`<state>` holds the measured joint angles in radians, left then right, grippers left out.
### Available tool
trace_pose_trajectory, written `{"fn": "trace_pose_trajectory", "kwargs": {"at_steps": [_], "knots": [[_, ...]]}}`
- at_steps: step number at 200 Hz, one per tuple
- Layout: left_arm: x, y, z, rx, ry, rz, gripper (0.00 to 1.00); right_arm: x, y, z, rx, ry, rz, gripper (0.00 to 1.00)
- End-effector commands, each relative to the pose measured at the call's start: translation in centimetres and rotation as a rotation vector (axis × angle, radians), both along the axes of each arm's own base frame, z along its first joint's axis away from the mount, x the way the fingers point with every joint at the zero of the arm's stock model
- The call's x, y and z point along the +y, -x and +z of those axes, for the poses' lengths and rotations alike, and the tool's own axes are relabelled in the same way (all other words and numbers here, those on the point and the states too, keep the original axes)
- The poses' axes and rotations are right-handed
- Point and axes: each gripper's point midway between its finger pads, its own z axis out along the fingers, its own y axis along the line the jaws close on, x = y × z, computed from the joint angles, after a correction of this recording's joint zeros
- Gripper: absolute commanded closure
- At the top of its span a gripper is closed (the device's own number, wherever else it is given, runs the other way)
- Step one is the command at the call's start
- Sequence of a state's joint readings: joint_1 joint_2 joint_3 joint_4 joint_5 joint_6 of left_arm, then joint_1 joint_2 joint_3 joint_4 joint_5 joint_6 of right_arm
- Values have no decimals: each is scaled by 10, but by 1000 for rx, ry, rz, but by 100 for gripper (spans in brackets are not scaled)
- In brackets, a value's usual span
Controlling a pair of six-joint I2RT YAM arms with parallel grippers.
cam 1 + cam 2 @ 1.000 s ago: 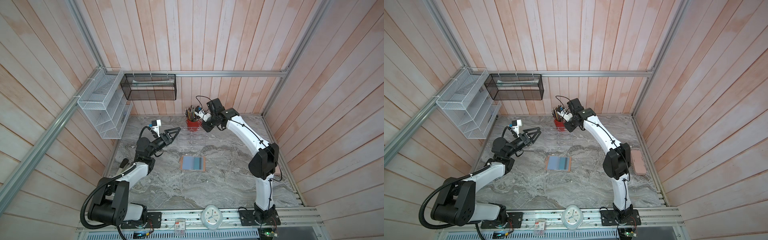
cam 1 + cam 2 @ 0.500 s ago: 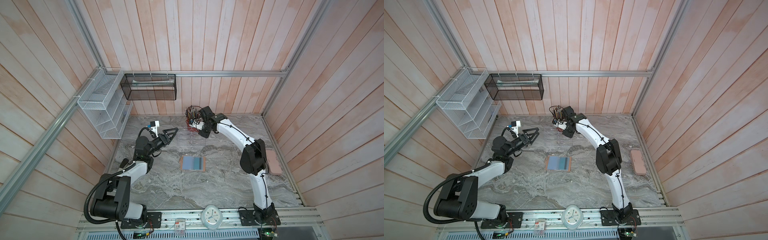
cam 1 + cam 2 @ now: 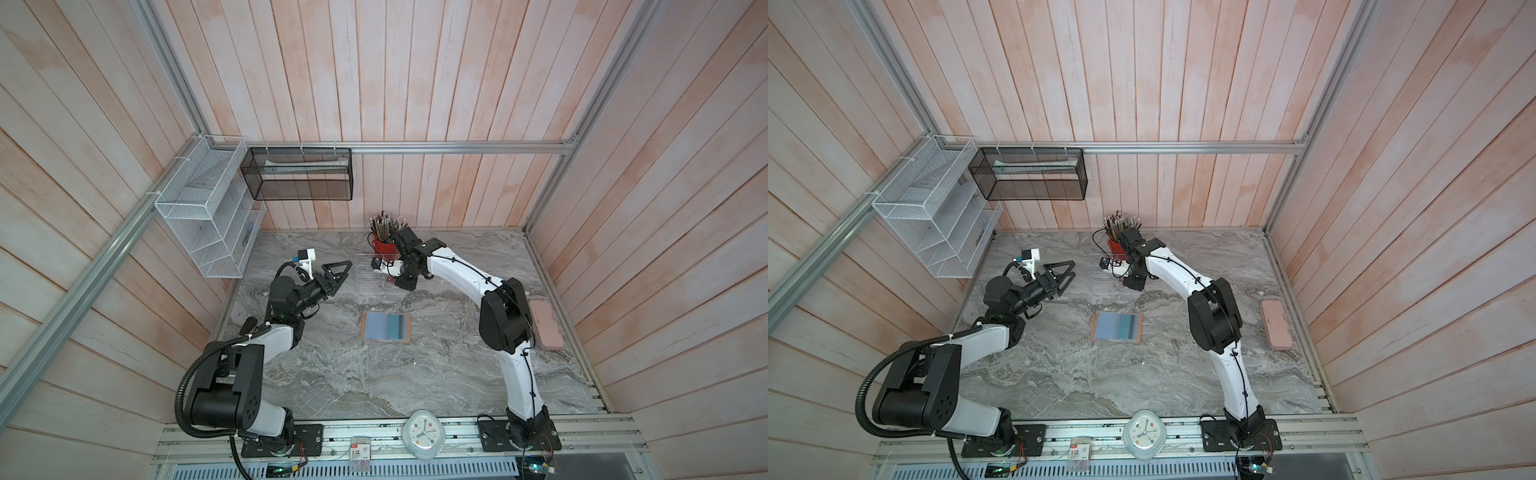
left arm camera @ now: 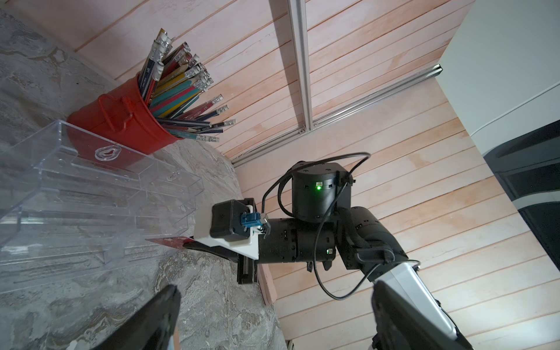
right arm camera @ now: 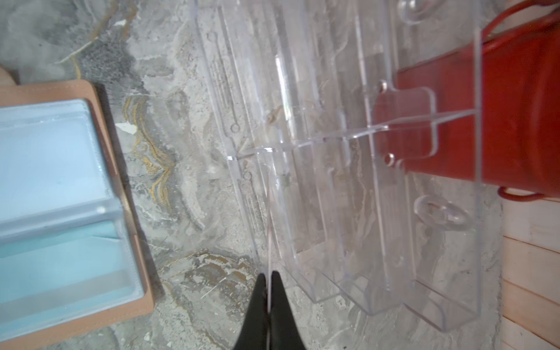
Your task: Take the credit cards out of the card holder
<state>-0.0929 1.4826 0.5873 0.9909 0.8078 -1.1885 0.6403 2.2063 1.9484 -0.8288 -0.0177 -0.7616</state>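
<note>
Your right gripper (image 5: 268, 275) is clamped tight on the red card (image 5: 268, 236). You see the card edge-on there, as a thin line running out from between the black fingertips. In the left wrist view the same card (image 4: 169, 241) sticks out flat from the pinch, low over the table. Its free end sits at the front corner of the clear acrylic rack (image 4: 75, 197); you cannot tell whether it has entered a slot. Right behind the rack stands a red bucket (image 4: 121, 127) full of pencils (image 4: 181, 88).

Your left gripper (image 3: 340, 276) is released, its jaws spread wide with nothing between them. It hangs above the marble table (image 3: 332, 374) to the left of the rack and points toward it. Its two dark fingers (image 4: 157, 321) stand far apart in its own wrist view.

The card holder (image 3: 386, 327) lies open and flat in the middle of the table, on the side of the rack toward the arm bases and apart from both grippers. In the right wrist view its tan-pink cover borders pale blue-grey sleeves, and a teal-blue card (image 5: 60, 242) shows through one of them. In both top views a pink case (image 3: 1277, 324) lies by the right edge of the table.
</note>
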Motion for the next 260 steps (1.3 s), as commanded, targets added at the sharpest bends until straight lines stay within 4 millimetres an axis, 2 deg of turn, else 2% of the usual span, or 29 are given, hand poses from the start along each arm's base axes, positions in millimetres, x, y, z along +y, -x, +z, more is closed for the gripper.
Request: {"fn": "trace_pose_trajectory", "kwargs": {"at_steps": [1, 45, 73, 134, 158, 185, 212, 260], "knots": [[0, 9, 9, -47, 0, -22, 0, 2, -1, 16, -65, 11, 31, 100], [3, 12, 5, -39, 0, -16, 0, -7, -5, 9, -119, 83, 73, 100], [4, 12, 6, -39, 5, -16, 0, -5, -11, 14, -145, 85, 97, 100], [4, 10, 4, -35, -3, -19, 0, 4, -12, 8, -142, 87, 145, 100], [5, 9, 0, -30, -3, -16, 0, 9, -5, 3, -128, 77, 168, 100], [5, 9, 0, -29, 4, -19, 0, 7, -1, -8, -110, 95, 177, 100], [4, 8, -1, -29, 2, -20, 0, 13, -1, -8, -98, 70, 184, 100], [5, 6, -3, -22, 4, -19, 0, 9, 6, -23, -65, 83, 182, 100]]}}
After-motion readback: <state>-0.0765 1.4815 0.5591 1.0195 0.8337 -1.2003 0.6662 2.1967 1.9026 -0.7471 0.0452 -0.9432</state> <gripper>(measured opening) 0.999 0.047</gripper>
